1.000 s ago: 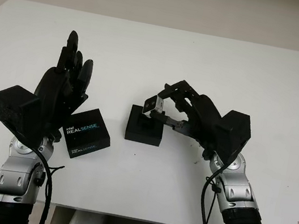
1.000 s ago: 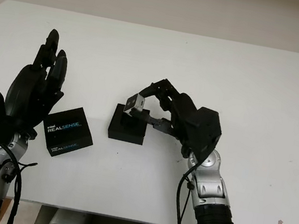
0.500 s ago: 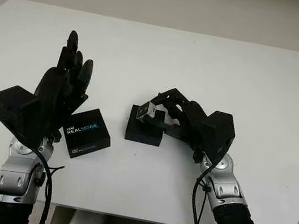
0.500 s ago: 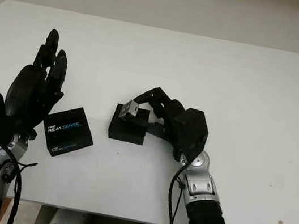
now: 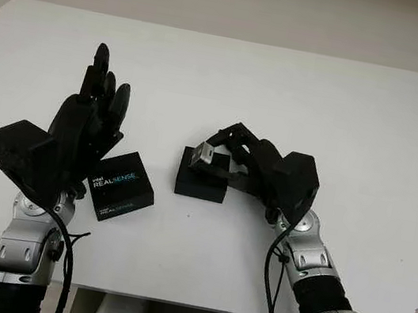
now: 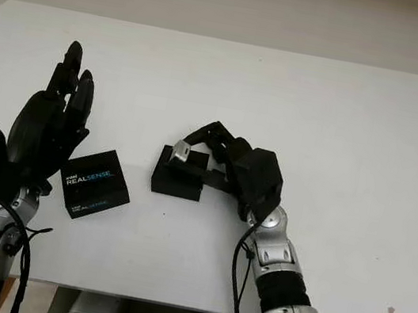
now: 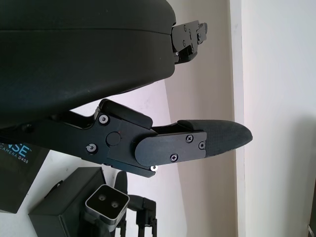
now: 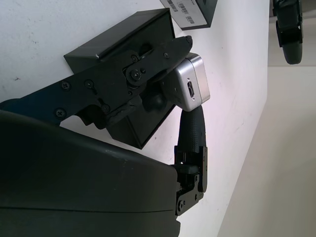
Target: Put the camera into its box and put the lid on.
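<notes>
My right hand (image 5: 222, 152) is shut on the small silver camera (image 5: 204, 154), holding it just above the open black box (image 5: 201, 181) at the table's middle. In the right wrist view the camera (image 8: 192, 85) sits between the fingers over the box (image 8: 133, 123), its port end showing. The black lid (image 5: 121, 186), printed REALSENSE, lies flat to the left of the box. My left hand (image 5: 91, 117) is open, raised above the table just left of the lid. In the left wrist view the camera's (image 7: 106, 202) two lenses show above the box (image 7: 69, 202).
The white table (image 5: 344, 115) stretches wide behind and to the right of the box. Its front edge runs close below both forearms.
My right hand has carried the camera leftward and lower, from above the middle of the box's back edge to over its back left part. The left hand and the lid have stayed put.
</notes>
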Robot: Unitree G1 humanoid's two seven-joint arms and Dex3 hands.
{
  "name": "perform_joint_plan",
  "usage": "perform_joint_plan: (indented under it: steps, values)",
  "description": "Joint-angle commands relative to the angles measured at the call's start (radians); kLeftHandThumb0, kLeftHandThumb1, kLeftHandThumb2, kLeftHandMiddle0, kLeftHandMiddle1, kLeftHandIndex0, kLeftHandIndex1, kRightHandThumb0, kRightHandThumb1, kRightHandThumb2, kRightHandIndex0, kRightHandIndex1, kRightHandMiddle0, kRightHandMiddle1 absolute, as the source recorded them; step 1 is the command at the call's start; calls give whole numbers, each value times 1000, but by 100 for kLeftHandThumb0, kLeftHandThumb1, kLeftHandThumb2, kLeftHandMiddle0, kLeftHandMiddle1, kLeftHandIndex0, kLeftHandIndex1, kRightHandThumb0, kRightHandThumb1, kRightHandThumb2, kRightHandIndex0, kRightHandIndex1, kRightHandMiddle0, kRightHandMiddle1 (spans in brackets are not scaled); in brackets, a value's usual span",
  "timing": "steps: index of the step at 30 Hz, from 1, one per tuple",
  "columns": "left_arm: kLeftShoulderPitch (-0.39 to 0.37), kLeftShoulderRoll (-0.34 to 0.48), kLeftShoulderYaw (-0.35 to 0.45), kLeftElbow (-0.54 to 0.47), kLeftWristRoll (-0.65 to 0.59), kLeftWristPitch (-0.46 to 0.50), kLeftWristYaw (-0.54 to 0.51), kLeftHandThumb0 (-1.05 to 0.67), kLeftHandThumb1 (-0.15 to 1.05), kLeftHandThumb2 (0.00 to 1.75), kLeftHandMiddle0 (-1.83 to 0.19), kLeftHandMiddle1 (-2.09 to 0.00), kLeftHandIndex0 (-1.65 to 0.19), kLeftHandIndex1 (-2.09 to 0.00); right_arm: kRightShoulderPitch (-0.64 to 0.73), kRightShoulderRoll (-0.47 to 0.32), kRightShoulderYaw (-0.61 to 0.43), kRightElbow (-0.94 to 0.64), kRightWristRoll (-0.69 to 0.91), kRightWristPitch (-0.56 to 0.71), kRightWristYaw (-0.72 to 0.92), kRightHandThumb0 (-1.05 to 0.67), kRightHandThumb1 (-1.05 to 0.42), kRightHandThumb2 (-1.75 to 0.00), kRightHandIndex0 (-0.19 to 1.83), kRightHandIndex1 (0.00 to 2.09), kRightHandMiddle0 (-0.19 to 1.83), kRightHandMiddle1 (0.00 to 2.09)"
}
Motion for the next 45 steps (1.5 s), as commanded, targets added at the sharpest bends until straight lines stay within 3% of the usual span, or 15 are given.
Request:
perform_joint_plan:
  steps: [1,19,29,41,43,45]
  values:
    - [11,-2,0,-13,0,-8,1,-73,105,50,19,0,19,0,-8,6,3,-2,-4,-8,2,-44,-93,-5,20,5,34,176]
    - [16,1,0,-27,-2,7,1,-74,105,50,19,0,19,0,7,-80,85,-64,-188,-130,-46,-42,-91,-5,23,7,36,175]
    - [16,6,2,-32,2,11,2,-75,105,49,19,-2,19,0,41,-89,92,-134,-235,-85,-86,-39,-92,-6,26,7,35,171]
    - [14,15,7,-33,-5,13,-11,-74,105,50,19,0,19,0,64,-110,171,-241,-392,14,-125,-42,-94,-6,29,8,33,162]
    - [14,14,8,-33,-6,11,-11,-75,105,50,19,0,19,0,64,-125,190,-260,-425,25,-120,-47,-95,-6,26,6,20,144]
    - [14,13,8,-34,-7,11,-11,-75,105,49,19,0,19,0,62,-144,210,-282,-464,37,-112,-51,-96,-6,20,4,13,111]
